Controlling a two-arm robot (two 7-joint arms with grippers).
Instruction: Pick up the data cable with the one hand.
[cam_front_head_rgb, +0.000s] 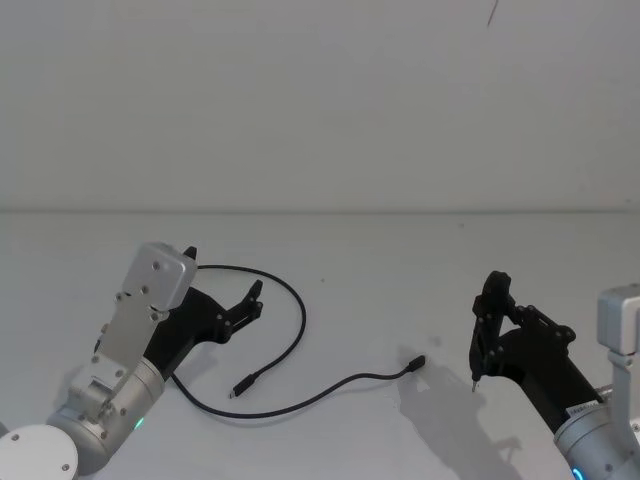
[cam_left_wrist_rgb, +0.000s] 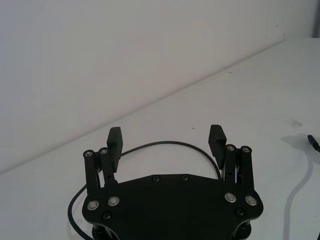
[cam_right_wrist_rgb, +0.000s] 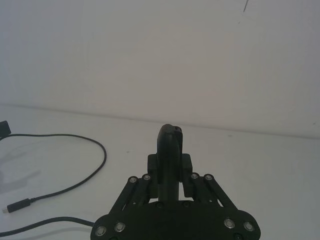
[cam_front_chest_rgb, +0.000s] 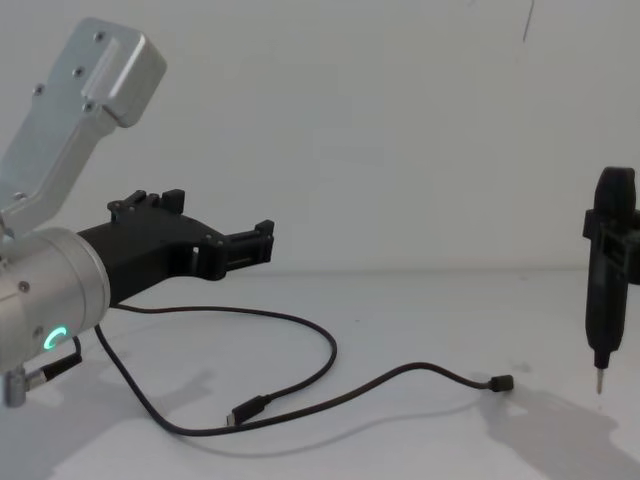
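Data cable (cam_front_head_rgb: 303, 318) found slack on table (cam_front_head_rgb: 400, 250), not yet grasped; noted left gripper (cam_left_wrist_rgb: 166, 135) above its loop, fingers (cam_left_wrist_rgb: 115, 137) spread, right gripper (cam_right_wrist_rgb: 170, 172) clamped on pen tool (cam_front_chest_rgb: 607, 270).

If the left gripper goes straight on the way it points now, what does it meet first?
Likely the cable, looping just ahead of the left gripper; though it may pass above it.

Black data cable (cam_front_head_rgb: 303, 318), white table (cam_front_head_rgb: 400, 280), black left gripper (cam_left_wrist_rgb: 166, 134) with silver wrist (cam_front_chest_rgb: 50, 290).
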